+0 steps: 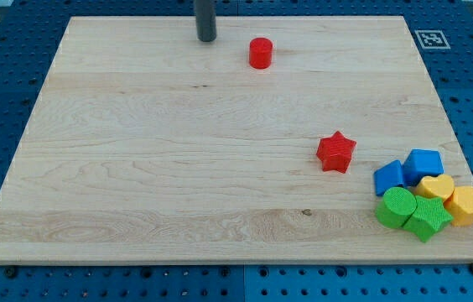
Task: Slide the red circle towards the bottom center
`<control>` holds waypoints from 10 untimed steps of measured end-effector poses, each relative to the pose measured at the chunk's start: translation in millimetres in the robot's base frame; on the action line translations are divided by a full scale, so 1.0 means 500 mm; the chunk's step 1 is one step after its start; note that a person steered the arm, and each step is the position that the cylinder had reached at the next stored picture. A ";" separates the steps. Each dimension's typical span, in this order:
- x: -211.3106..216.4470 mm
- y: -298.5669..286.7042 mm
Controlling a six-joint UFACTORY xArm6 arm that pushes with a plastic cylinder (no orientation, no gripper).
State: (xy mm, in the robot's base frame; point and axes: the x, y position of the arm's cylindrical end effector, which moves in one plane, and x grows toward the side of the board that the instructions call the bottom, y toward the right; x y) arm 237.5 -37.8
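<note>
While the cluster of blocks (425, 196) and the red star (335, 152) crowd the view's bottom right, the red circle (260, 53) sits near the top, light, rigid and apt to skid (push its far side squarely), my tip (207, 39) bare, holding nothing, just left of it

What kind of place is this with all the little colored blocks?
Probably a robot lab workbench: a wooden board lies on a blue perforated table, a printed marker tag sits in one corner, and my tip stands near the red circle.
</note>
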 end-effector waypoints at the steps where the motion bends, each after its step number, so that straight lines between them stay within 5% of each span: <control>1: -0.006 0.086; 5: 0.100 0.147; 10: 0.369 0.147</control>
